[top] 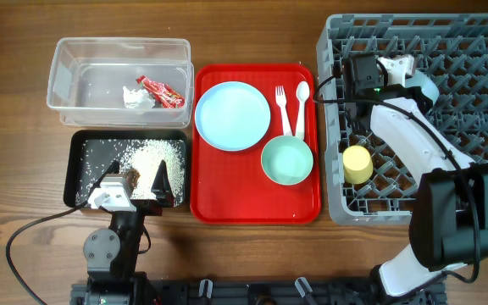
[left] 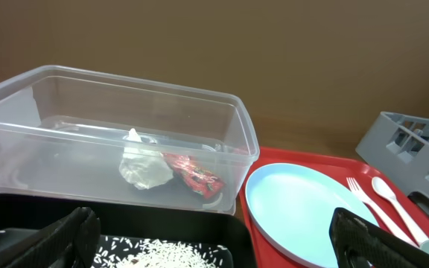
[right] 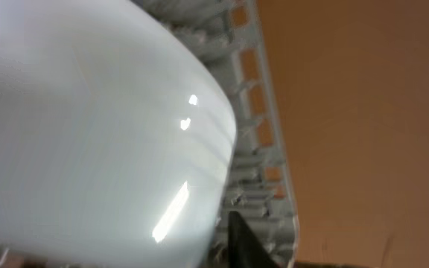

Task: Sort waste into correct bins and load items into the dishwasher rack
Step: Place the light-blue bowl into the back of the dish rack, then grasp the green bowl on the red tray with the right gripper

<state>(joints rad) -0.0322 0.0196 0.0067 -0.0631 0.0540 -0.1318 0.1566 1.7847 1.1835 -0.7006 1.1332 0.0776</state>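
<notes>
- Red plastic forms the serving tray point(top: 214, 199), which lies at the middle of the wooden surface point(top: 15, 169) and is taken as the landmark here.
- On the red tray, the large light blue plate point(top: 232, 116) is set at its far left. The white plastic fork point(top: 283, 106) and spoon point(top: 302, 103) lie side by side at its far right, and the mint green bowl point(top: 287, 160) stands just nearer than them.
- Left of the red tray, at the far side, the clear plastic tub point(top: 62, 76) is found. The red printed wrapper point(left: 194, 176) and the crumpled white tissue point(left: 141, 167) lie inside it, touching each other.
- Left of the red tray, at the near side, the black tray point(top: 91, 157) is placed. White rice-like scraps point(top: 155, 157) with a few brown bits are scattered in it.
- Over the near edge of the black tray, the left gripper point(top: 138, 180) is held. Its jaws are spread wide with nothing between them.
- Right of the red tray, the grey dishwasher rack point(top: 481, 102) is seen, with the small yellow cup point(top: 357, 163) standing among the pegs on the side nearest the tray.
- Over the rack's far part, the right gripper point(top: 388, 72) is positioned. The small light blue bowl point(right: 88, 126) fills its wrist view and appears pinched in the jaws. Only one finger point(right: 248, 242) shows, against the bowl's edge, and the other is hidden.
</notes>
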